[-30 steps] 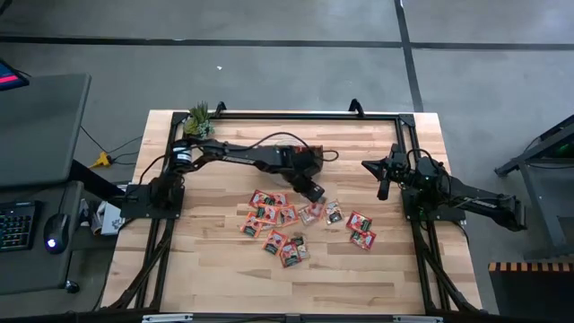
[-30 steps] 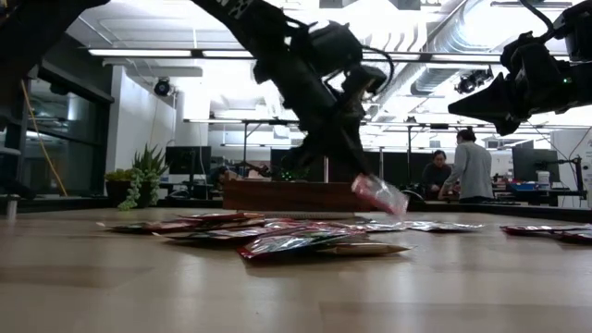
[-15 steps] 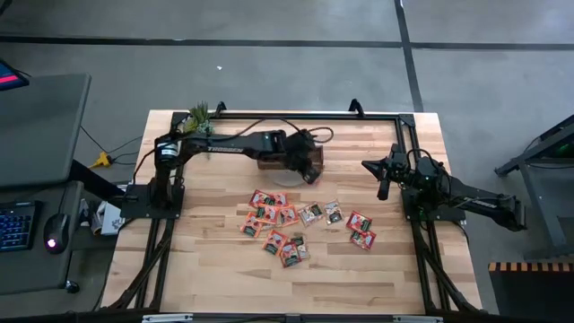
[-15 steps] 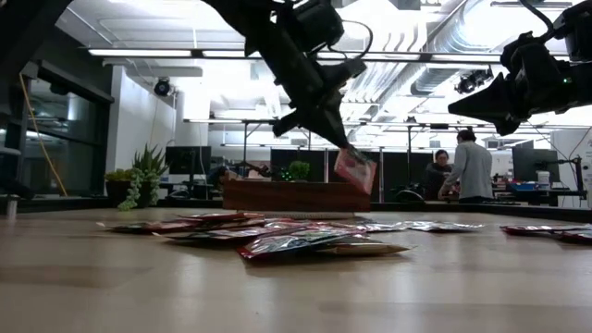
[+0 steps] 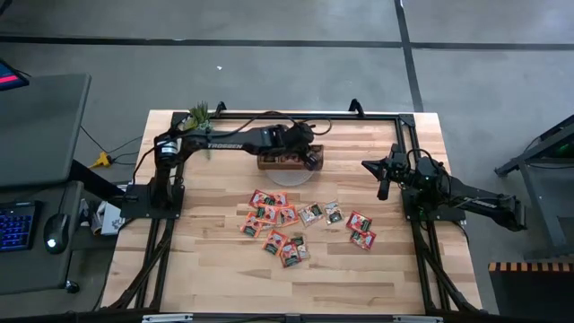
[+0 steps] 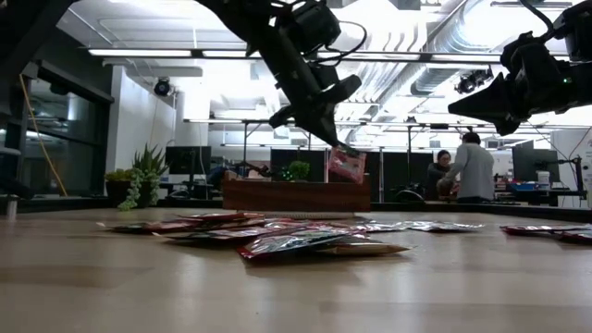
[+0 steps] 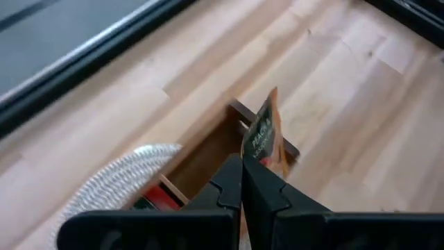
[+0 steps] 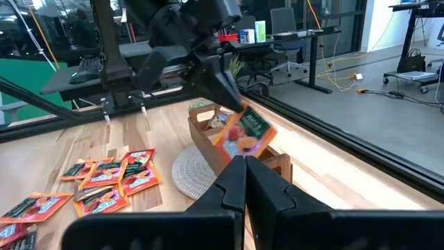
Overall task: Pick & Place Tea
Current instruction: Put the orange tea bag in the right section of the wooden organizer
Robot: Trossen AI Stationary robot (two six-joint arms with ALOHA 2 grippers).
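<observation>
My left claw (image 6: 335, 146) pinches one tea sachet (image 6: 347, 166) by its top edge, hanging it upright just above the wooden tray (image 6: 294, 195) so it can drop in, while my right claw (image 5: 383, 188) waits shut, raised.

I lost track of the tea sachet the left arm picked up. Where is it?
The sachet hangs from the left tool, just above the wooden tray at the table's far side.

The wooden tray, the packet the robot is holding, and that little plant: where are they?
wooden tray (image 6: 296, 195), low view, on its front wall.
held tea sachet (image 6: 347, 166), low view, on its red face.
plant (image 5: 198, 117), high view, on its green leaves.
</observation>
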